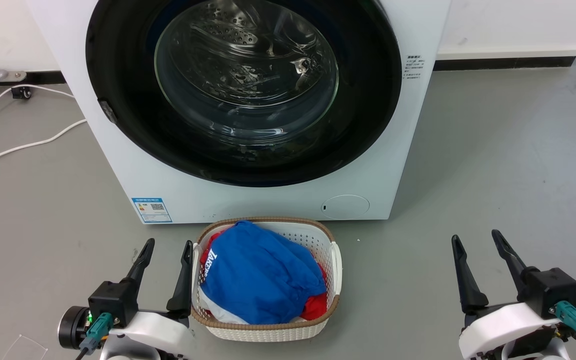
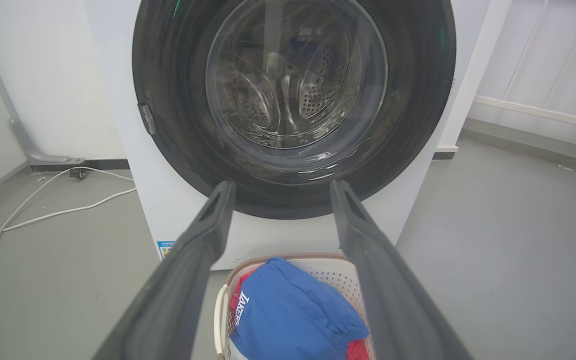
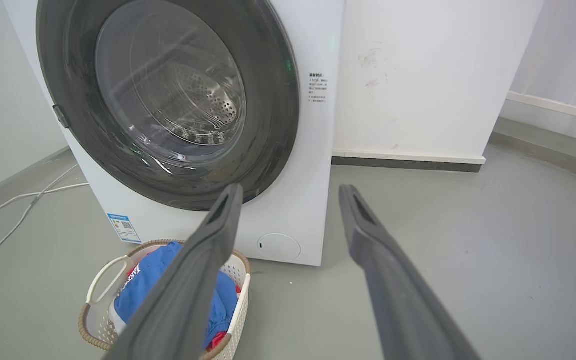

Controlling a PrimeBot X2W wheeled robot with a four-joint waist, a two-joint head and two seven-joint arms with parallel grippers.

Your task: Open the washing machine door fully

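**A:** Where is the door?

**B:** The washing machine door [image 1: 243,90] takes up the upper middle of the head view. It looks shut, flush against the white machine front [image 1: 268,200].

**A:** And the hands?

**B:** The left gripper [image 1: 168,244] is at the lower left and the right gripper [image 1: 475,236] at the lower right. Both have their fingers spread, hold nothing, and are well apart from the door.

**A:** So which step is this?

**B:** The very start, I'd say, with no reach made yet. A small grey tab [image 1: 108,111] on the door's left edge looks like the catch. The next move probably calls for the left gripper to rise to it, hook that edge and pull outward. It must also clear the laundry basket [image 1: 336,260] at the bottom centre, just in front of the machine.
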